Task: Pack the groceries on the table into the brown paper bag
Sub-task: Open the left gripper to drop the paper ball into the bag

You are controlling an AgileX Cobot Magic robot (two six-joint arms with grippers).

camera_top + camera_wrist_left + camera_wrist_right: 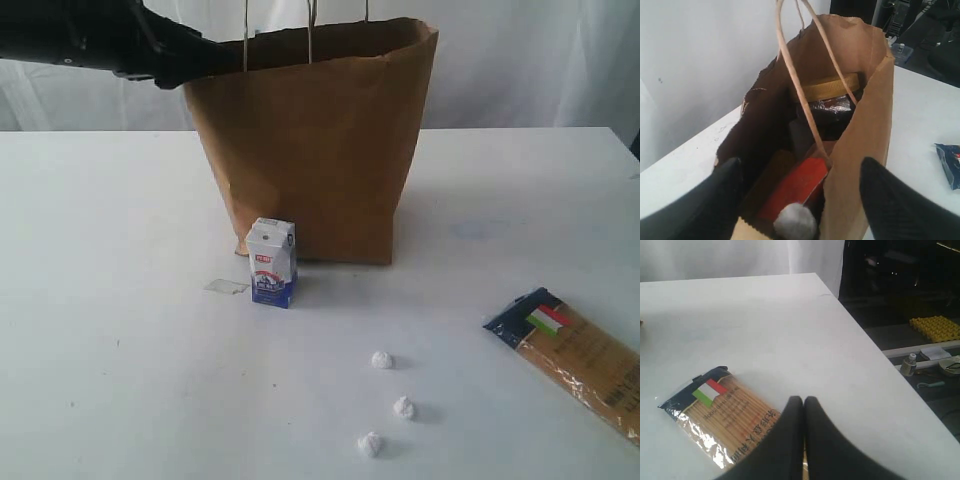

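Nearest to us, little white balls (pixel 371 444) sit on the bench (pixel 120 380). Right of them the long pasta packet (pixel 585 365) lies flat, flag end toward the middle, its long side running off to the right edge. Our right tool (pixel 803 399), pinched shut and empty, hangs just over it, so that arm is closer. Farther back the small carton (pixel 272 262) stands before the brown paper bag (pixel 320 150). Our left tool (pixel 801 162), wide open and empty, hangs over the bag's mouth.
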